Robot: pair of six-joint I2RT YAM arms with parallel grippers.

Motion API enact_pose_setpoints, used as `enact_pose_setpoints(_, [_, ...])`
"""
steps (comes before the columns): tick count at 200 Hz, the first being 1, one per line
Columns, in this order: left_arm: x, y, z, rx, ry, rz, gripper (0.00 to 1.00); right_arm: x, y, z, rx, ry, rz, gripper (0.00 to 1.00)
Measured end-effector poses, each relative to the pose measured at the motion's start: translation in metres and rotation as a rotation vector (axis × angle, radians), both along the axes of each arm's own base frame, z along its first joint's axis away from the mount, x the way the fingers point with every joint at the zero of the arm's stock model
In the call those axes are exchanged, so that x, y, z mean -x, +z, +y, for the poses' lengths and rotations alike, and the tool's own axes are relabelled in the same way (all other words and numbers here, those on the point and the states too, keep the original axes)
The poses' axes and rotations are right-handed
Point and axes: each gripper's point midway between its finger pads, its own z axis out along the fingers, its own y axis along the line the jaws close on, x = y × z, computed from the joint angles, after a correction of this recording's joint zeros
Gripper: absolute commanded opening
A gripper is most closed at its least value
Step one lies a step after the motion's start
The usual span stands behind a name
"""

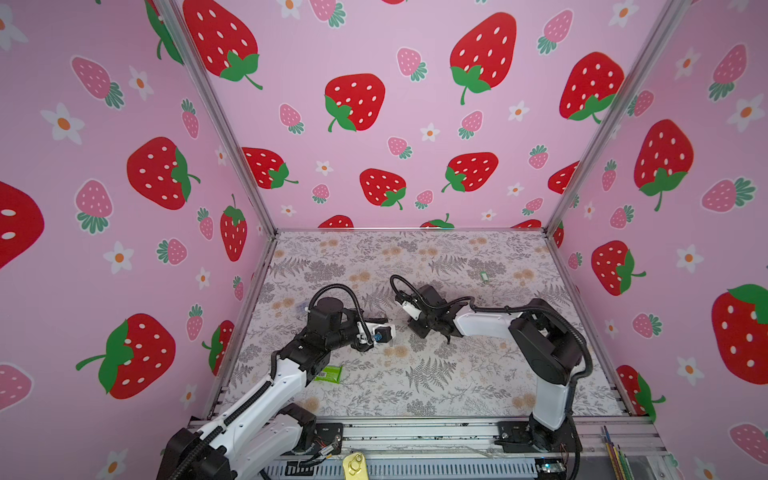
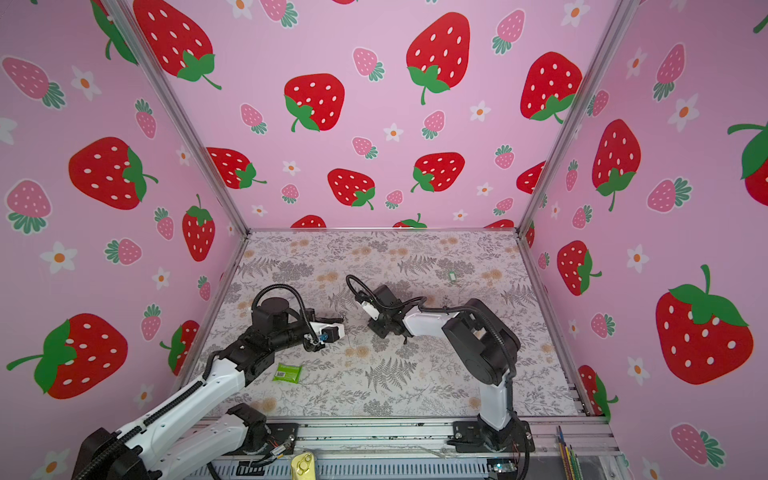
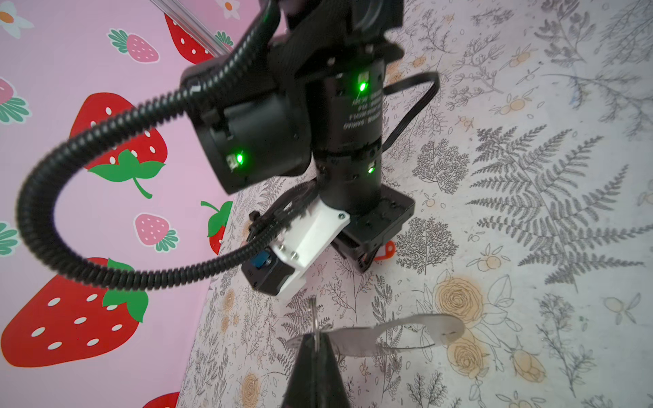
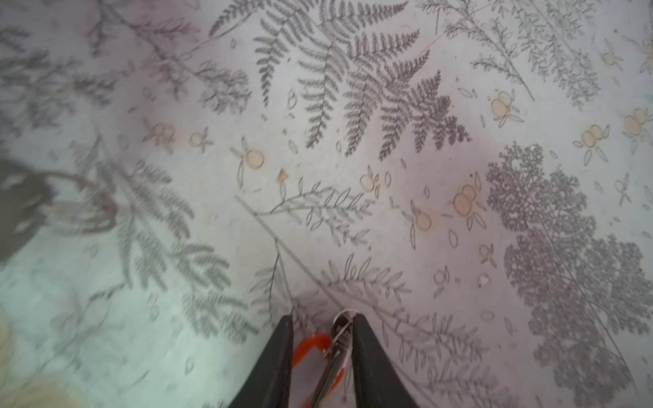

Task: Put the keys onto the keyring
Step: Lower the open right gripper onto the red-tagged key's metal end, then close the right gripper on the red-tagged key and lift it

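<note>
Could flick away the small red-orange plastic key tag [image 4: 311, 344], off-centre inside the half-apart right hand [image 4: 322, 319] near the middle of the floral surface [image 4: 353, 176], or nip only its wire ring [image 4: 341, 332], delaying threading onto the mauve strap keyring [image 3: 417, 330] clamped in the left hand [image 3: 315, 341].

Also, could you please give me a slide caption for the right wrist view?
Right gripper straddling the orange key over the flowered table.
</note>
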Motion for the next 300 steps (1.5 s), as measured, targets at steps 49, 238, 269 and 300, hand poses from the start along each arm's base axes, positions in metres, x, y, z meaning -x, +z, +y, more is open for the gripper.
enact_pose_setpoints(49, [0.000,0.001,0.001,0.001,0.002,-0.002,0.00,-0.007,0.060,0.001,-0.173,-0.012,-0.049,0.41])
enact_pose_setpoints(238, [-0.001,-0.008,-0.001,-0.006,-0.007,0.028,0.00,0.005,0.018,-0.013,-0.204,-0.069,0.158,0.22])
enact_pose_setpoints(269, [-0.001,-0.008,-0.001,-0.006,-0.007,0.028,0.00,0.006,0.007,-0.013,-0.190,-0.074,0.175,0.22])
enact_pose_setpoints(300, [-0.001,-0.009,-0.001,-0.007,-0.007,0.031,0.00,0.007,0.001,-0.014,-0.182,-0.085,0.190,0.22])
